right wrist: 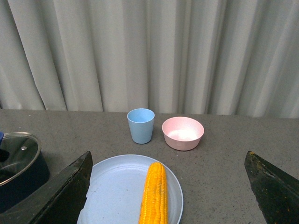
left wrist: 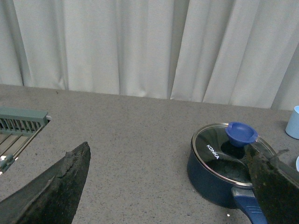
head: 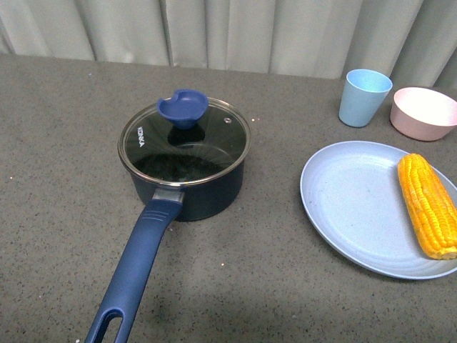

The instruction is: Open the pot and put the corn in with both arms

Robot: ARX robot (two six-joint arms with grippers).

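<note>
Pot handle foremost, glass lid on: lid removal not begun.
Left gripper, jaws apart, has the pot ahead, off-centre; right gripper, jaws apart, faces the corn. Next, I judge: left centres on the knob.

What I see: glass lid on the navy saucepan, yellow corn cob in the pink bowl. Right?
No. The front view shows the yellow corn cob on the pale blue round plate, not in the pink bowl. The glass lid is on the navy saucepan.
</note>
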